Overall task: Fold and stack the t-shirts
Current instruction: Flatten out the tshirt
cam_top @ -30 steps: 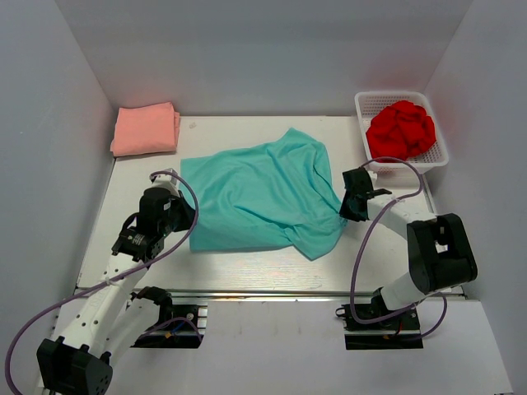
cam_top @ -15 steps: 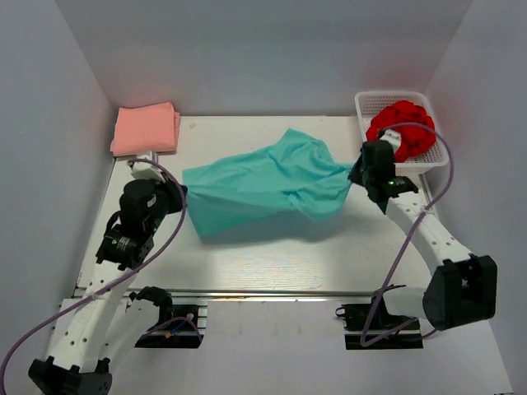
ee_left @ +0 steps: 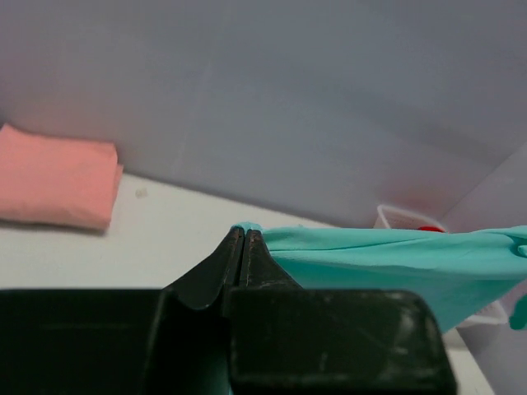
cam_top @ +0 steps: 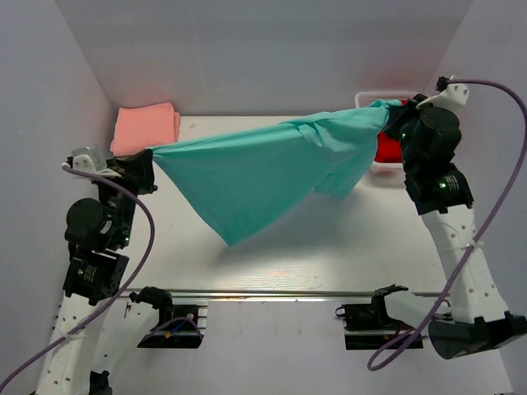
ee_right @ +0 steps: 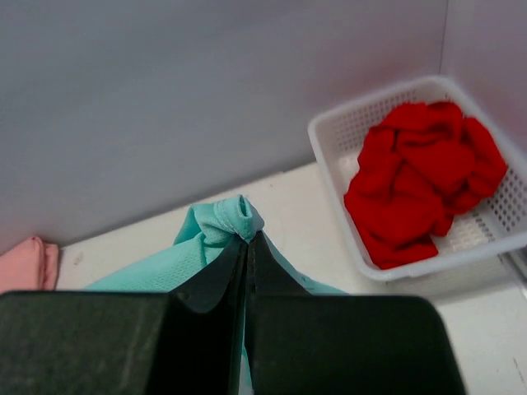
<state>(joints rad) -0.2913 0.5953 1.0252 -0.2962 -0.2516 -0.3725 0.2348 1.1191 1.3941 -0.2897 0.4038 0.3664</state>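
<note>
Two grippers hold one teal tee (cam_top: 263, 169) in the air above the desk (cam_top: 329, 247).

1. Left gripper (ee_left: 245, 237): the fingers are pressed together, pinching a small fold of the teal tee's edge at their tips. The gripper sits above the left edge of the desk, close to the far left corner, and points diagonally toward the far right.

2. Right gripper (ee_right: 247, 239): the fingers are pressed together, pinching a bunched piece of hem at their tips. The gripper sits high near the far right corner, just in front of the basket (ee_right: 461, 267).

3. Teal tee: the cloth is stretched between the two pinch points and spans the far half of the desk from left to right. The upper edge runs almost straight from one gripper to the other. Below it, the fabric hangs as a broad sheet that narrows to a single corner toward the near edge, left of centre. Gathered folds sit near the right gripper, and a shorter flap hangs below them. A shadow lies on the desk under the cloth. Whether the lowest corner touches the desk cannot be told.

4. Pink tee (cam_top: 146, 129): folded flat in the far left corner, just beyond the left gripper and apart from the teal tee.

5. Red tee (ee_right: 420, 181): crumpled in a heap inside the basket in the far right corner. From above, the teal tee and the right arm hide most of the basket.
</note>
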